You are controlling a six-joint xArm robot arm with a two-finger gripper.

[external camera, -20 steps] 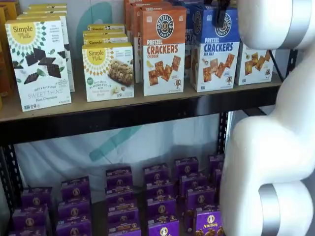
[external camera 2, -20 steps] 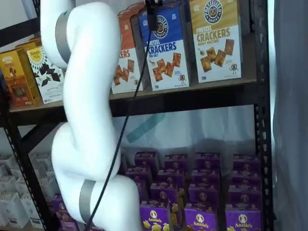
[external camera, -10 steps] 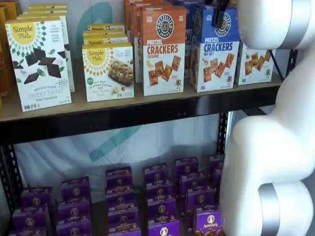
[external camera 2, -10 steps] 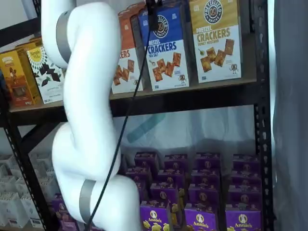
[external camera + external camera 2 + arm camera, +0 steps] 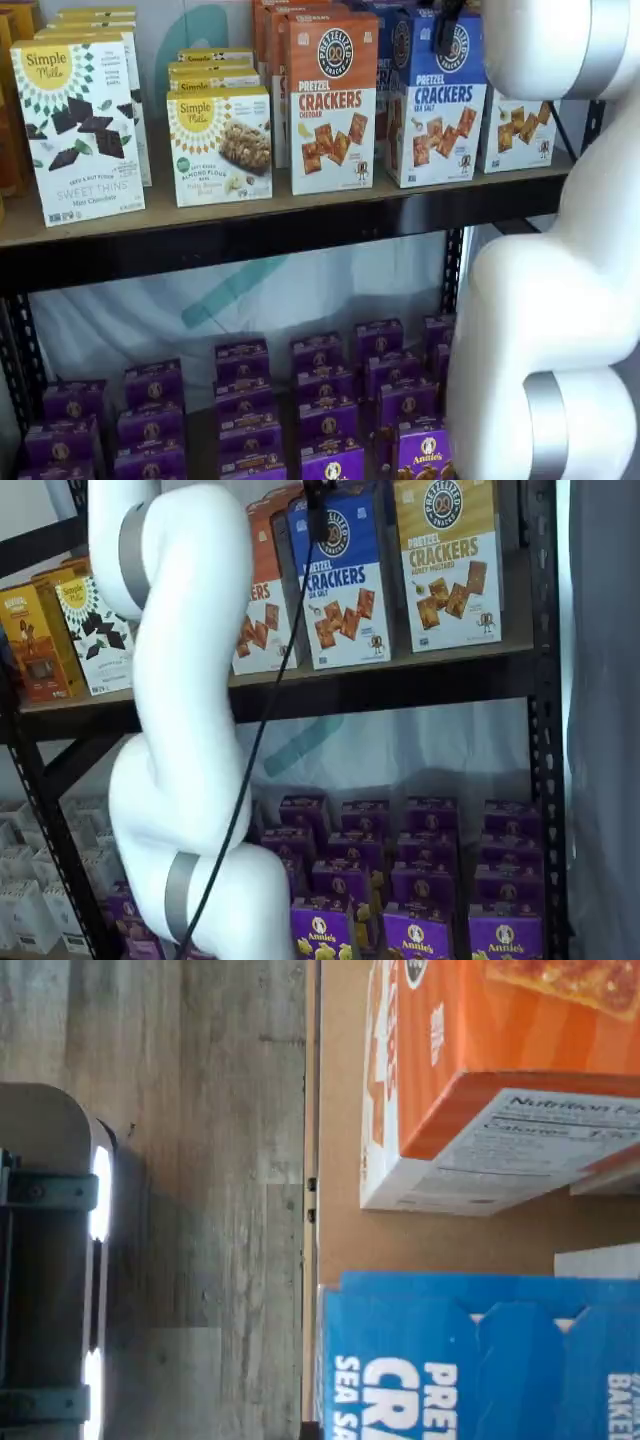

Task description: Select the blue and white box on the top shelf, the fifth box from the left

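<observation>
The blue and white box [image 5: 436, 100] reads "PRETZEL CRACKERS SEA SALT" and stands upright on the top shelf [image 5: 300, 235], right of the orange cheddar box [image 5: 332, 100]. It shows in both shelf views [image 5: 345, 580]. My gripper [image 5: 447, 30] shows only as black fingers hanging in front of the box's top edge, also in a shelf view [image 5: 317, 510] with its cable beside them. No gap between the fingers shows. The wrist view looks down on the blue box's top flap [image 5: 480, 1360], close below the camera.
A yellow-topped cracker box [image 5: 447, 560] stands right of the blue one. Simple Mills boxes [image 5: 80, 125] stand to the left. Several purple boxes [image 5: 320, 400] fill the lower level. My white arm [image 5: 560, 300] hangs in front. The wrist view shows the orange box [image 5: 480, 1080] and the wood floor [image 5: 220, 1160].
The black fingers have shifted slightly at the blue box's top. The box and the arm have barely moved.
</observation>
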